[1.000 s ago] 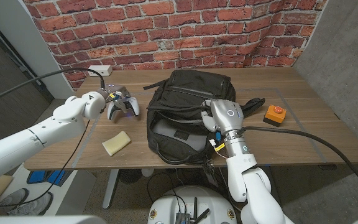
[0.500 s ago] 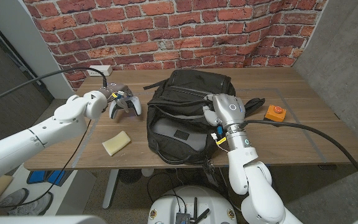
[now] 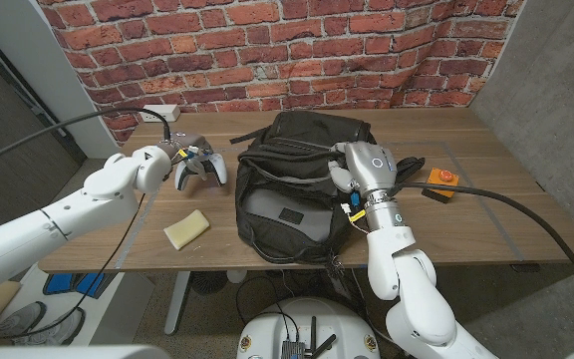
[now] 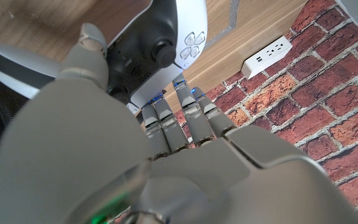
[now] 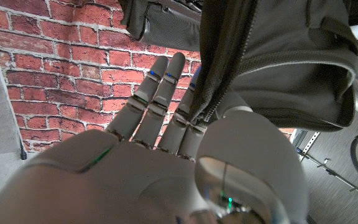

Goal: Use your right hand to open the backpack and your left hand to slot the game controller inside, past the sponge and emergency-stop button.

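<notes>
While the backpack (image 3: 295, 189) lies on the counter (image 3: 486, 214) with its front flap unzipped and gaping toward the robot, right hand (image 3: 360, 168) sits at the flap's upper right edge. Right wrist view: zipper edge of the flap (image 5: 210, 93) runs between the fingers (image 5: 160, 99) and the thumb, fingers nearly straight and close together; looks like a pinch on the fabric. Left hand (image 3: 165, 160) is at the counter's left side, gripping the game controller (image 3: 199, 168), white with dark center. Left wrist view: fingers (image 4: 188, 118) clamped over the controller's body (image 4: 166, 43), thumb pressed on its dark middle, sticks and buttons visible. Cannot tell whether the controller touches the counter or is raised. Controller is just left of the backpack, outside it. Sponge (image 3: 186, 229), yellow, lies on the counter nearer the robot's edge, between left arm and backpack, apart from both. Emergency-stop button (image 3: 441, 183), orange box with red top, sits right of the backpack, beyond the right hand. White power strip (image 3: 159, 114) at the counter's far left by the brick wall (image 3: 267, 55).
</notes>
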Motion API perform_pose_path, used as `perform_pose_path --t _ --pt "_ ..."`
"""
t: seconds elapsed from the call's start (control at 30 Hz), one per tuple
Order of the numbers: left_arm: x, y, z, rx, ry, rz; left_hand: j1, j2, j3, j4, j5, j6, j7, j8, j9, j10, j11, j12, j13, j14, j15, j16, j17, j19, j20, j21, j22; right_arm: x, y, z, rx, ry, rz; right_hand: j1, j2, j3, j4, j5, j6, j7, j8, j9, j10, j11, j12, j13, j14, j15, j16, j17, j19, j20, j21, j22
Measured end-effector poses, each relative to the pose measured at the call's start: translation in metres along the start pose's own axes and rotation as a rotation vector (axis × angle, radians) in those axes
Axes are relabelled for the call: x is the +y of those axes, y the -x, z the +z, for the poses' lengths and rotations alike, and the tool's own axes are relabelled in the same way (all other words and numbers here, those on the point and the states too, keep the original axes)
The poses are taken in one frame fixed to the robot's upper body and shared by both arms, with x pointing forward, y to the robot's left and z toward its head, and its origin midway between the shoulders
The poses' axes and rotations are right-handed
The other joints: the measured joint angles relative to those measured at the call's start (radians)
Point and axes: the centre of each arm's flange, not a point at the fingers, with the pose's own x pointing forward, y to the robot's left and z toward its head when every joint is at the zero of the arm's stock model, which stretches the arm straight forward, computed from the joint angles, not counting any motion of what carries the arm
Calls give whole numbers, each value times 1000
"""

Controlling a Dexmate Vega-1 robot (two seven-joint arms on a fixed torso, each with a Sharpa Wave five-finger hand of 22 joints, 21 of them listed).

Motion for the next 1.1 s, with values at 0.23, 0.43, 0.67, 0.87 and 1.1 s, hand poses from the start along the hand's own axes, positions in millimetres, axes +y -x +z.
perform_pose_path --t 0.23,0.43,0.67,0.87,1.1 --pt "2 6 1 2 14 6 0 0 4 -4 2 0 0 0 -2 0 0 -1 0 0 0 3 -1 0 0 0 0 -4 -7 -2 16 -7 -20 0 0 4 -4 0 5 5 0 0 4 4 0 4 0 0 0 5 7 -3 6 5" --pt "4 11 3 -1 19 10 0 0 4 -4 2 0 0 0 -3 0 0 -3 0 0 0 3 -1 0 0 0 0 -5 -11 -3 22 -7 -27 0 0 3 -5 0 7 7 0 0 4 4 0 5 2 -2 0 5 7 -3 11 5" --pt "9 18 6 -5 27 19 0 0 4 -4 2 0 0 0 -2 3 3 -5 0 0 0 2 -1 0 0 0 0 -5 -15 -2 24 -16 -32 0 0 6 -9 0 10 10 0 -2 4 4 0 9 7 -3 0 9 7 -3 12 5" --pt "13 23 9 -7 32 29 0 0 4 -4 2 0 0 -1 -2 3 2 -5 0 0 0 2 0 0 0 0 0 -4 -19 -1 28 -21 -43 0 0 5 -10 -1 10 10 0 -2 8 7 0 14 9 -2 0 9 7 -3 15 5" --pt "18 28 14 -12 32 38 0 0 4 -4 1 0 0 -4 -2 3 2 -3 0 0 0 2 0 0 0 0 0 -4 -22 0 37 -26 -62 0 0 5 -11 3 13 13 0 -1 13 2 4 18 9 -2 0 14 7 -3 20 5"
